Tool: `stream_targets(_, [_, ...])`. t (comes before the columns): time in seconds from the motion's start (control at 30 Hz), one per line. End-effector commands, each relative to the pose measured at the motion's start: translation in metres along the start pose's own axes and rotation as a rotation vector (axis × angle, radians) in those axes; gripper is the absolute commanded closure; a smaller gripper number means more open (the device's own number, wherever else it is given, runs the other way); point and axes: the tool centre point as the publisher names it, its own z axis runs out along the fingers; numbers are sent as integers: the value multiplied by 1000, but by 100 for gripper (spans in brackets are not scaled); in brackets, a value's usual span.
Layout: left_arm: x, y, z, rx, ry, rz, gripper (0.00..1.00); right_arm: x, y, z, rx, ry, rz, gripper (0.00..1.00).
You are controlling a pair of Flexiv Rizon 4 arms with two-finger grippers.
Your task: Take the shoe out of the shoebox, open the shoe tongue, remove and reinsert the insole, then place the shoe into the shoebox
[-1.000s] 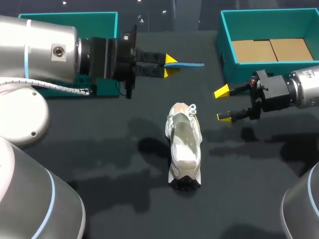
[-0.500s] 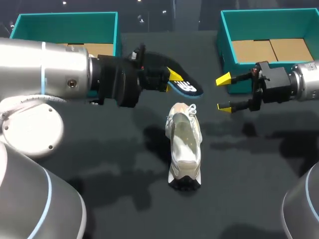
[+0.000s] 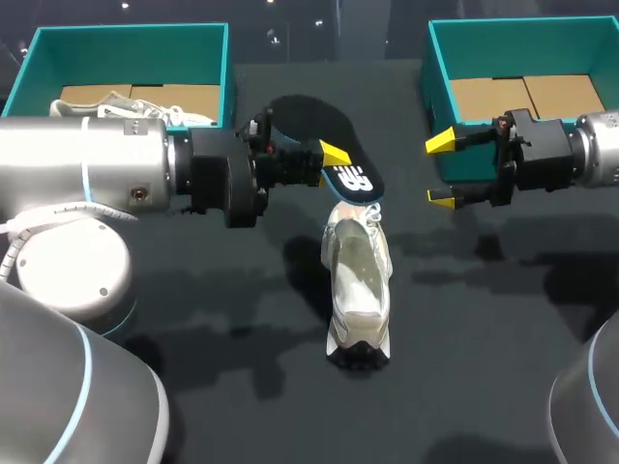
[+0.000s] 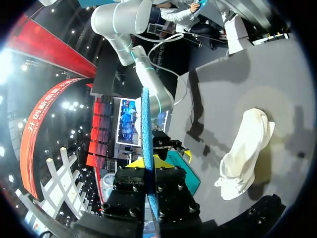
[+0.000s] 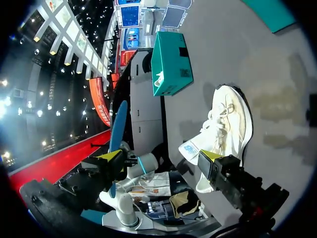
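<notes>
A white shoe point(image 3: 356, 280) lies on the black table, its loose laces at the far end. My left gripper point(image 3: 329, 159) is shut on the dark insole point(image 3: 314, 121), which is tilted in the air; the insole's printed end hangs just over the shoe's laced end. In the left wrist view the blue-edged insole point(image 4: 145, 129) stands edge-on between the fingers of the left gripper point(image 4: 150, 166), with the shoe point(image 4: 246, 148) off to the side. My right gripper point(image 3: 442, 171) stands open and holds nothing, right of the shoe, in front of the right shoebox point(image 3: 440, 92). The right gripper point(image 5: 161, 155) faces the shoe point(image 5: 229, 121) and the insole point(image 5: 118, 126).
A second teal shoebox point(image 3: 224, 58) stands at the back left with another white shoe point(image 3: 145, 108) in it. The right box shows a bare cardboard floor. The left box point(image 5: 171, 64) also shows beyond the shoe in the right wrist view.
My left gripper has carried the insole nearer and down toward the shoe's laced end, turning it from edge-on to tilted. My right gripper has drawn back toward the right box, still open.
</notes>
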Motion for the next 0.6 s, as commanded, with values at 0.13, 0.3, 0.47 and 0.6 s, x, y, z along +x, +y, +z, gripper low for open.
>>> stream_targets(0.13, [14,1,10,42,-33,79,100,8,7,2,41,-25,-100,0])
stream_targets(0.3, [23,5,21,56,-25,172,100,22,12,5,64,-39,-170,0])
stream_targets(0.47, [26,7,27,67,-65,321,100,25,14,6,56,-32,-178,0])
stream_targets(0.6, [26,7,27,67,-65,321,100,25,14,6,56,-32,-178,0])
